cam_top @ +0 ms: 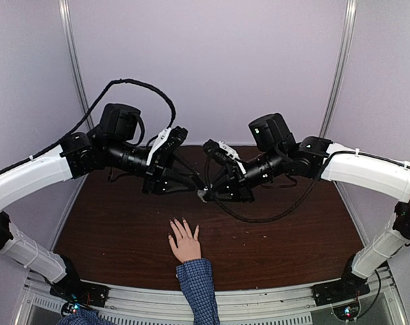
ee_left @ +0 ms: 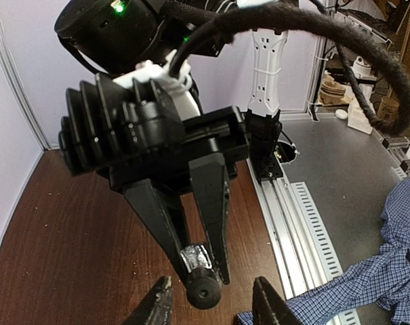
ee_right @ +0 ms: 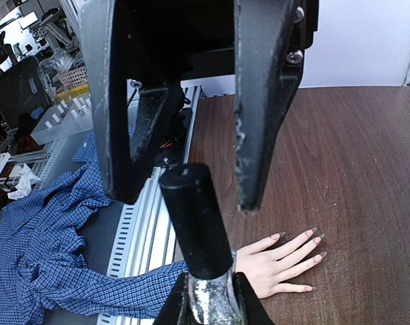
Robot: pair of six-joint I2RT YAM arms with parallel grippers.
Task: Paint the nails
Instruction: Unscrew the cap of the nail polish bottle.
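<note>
A blue checked shirt cuff (cam_top: 196, 277) reaches over the aluminium rail (cam_top: 259, 296) at the near edge. From it a light-skinned human hand (cam_top: 186, 245) lies palm down on the dark wooden tabletop (cam_top: 293, 237). Its fingers are spread and point away from the robot's bases. The nails (ee_right: 318, 240) sit at the fingertips, low on the wood and clear of both arms.

Farther back, above the middle of the tabletop, the two black robot hands meet tip to tip. The robot's right hand (ee_right: 210, 308) is clenched on a small glittery polish bottle (ee_left: 194, 257). The bottle's black cap (ee_right: 194, 223) sticks out toward the other arm. The robot's left hand (ee_left: 211, 303) is released. Its two fingers (ee_right: 259, 101) stand on either side of the cap with a gap showing on each side, touching neither cap nor bottle.

A pale wall (cam_top: 211, 68) closes off the far side of the cell.
</note>
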